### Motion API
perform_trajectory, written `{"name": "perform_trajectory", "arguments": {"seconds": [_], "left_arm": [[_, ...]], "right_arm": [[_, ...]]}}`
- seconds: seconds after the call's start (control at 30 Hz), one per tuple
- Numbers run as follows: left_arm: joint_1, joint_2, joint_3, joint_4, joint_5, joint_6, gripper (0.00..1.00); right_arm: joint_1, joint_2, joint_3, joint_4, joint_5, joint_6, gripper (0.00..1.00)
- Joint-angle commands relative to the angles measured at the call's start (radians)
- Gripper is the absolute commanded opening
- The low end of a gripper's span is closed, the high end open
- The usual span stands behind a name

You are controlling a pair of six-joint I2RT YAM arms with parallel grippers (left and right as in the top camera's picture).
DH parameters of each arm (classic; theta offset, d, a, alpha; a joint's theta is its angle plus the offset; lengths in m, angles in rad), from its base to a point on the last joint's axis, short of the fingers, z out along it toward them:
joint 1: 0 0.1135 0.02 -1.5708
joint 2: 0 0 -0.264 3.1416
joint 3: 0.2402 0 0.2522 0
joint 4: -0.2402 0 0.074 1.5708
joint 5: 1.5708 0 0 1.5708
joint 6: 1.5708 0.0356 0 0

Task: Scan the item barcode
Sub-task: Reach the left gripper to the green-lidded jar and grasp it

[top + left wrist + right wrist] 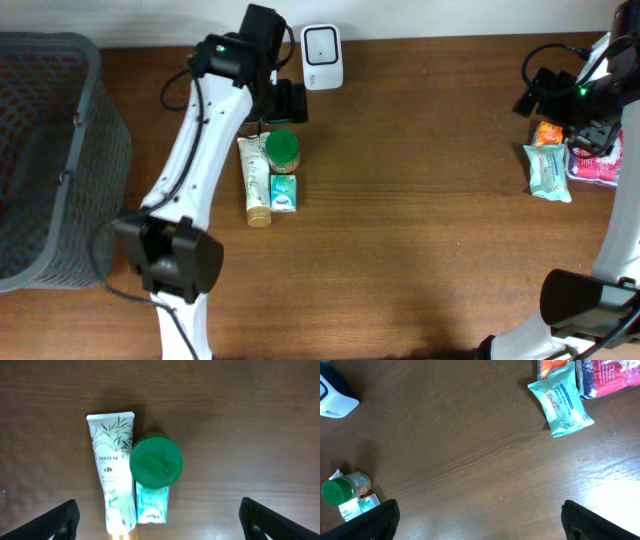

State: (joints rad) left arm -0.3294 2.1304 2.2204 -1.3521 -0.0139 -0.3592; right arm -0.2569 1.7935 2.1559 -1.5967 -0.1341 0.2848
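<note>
A white barcode scanner [322, 55] stands at the back of the table. In front of it lie a white Pantene tube [256, 180], a green-lidded jar [282, 150] and a small teal box [284, 192]. My left gripper [287, 102] hangs open above them. In the left wrist view the tube [111, 467], jar lid [156, 461] and box [151, 504] sit between the spread fingers of the left gripper [160, 516]. My right gripper [562, 95] is open at the far right, holding nothing; in its wrist view the right gripper [480, 517] is over bare wood.
A dark mesh basket [50, 160] fills the left edge. A teal wipes pack [548, 170], an orange pack [549, 133] and a pink pack [595, 165] lie at the right edge, under the right arm.
</note>
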Motion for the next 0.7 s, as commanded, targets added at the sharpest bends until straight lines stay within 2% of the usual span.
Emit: {"name": "perform_trajectory", "arguments": {"seconds": [0.0,0.17,0.47,0.5,0.57,0.6,0.67], "left_arm": [[-0.003,0.102,0.003,0.022,-0.02,0.024,1.0],[-0.011,0.185,0.003,0.047,0.02,0.107,0.99],[-0.034,0.298,0.003,0.042,-0.035,0.106,1.0],[-0.034,0.305,0.003,0.032,-0.035,0.106,0.94],[-0.034,0.307,0.003,0.028,-0.035,0.107,0.67],[-0.034,0.307,0.003,0.021,-0.034,0.106,0.64],[-0.035,0.307,0.003,0.005,-0.025,0.106,0.64]], "right_arm": [[0.007,-0.009,0.0,-0.001,-0.013,0.001,0.99],[0.007,-0.009,0.0,-0.001,-0.013,0.001,0.99],[0.007,-0.009,0.0,-0.001,-0.013,0.001,0.99],[0.007,-0.008,0.0,-0.001,-0.013,0.001,0.98],[0.007,-0.008,0.0,-0.001,-0.013,0.001,0.99],[0.007,-0.009,0.0,-0.001,-0.013,0.001,0.99],[0.007,-0.008,0.0,-0.001,-0.013,0.001,0.99]]}}
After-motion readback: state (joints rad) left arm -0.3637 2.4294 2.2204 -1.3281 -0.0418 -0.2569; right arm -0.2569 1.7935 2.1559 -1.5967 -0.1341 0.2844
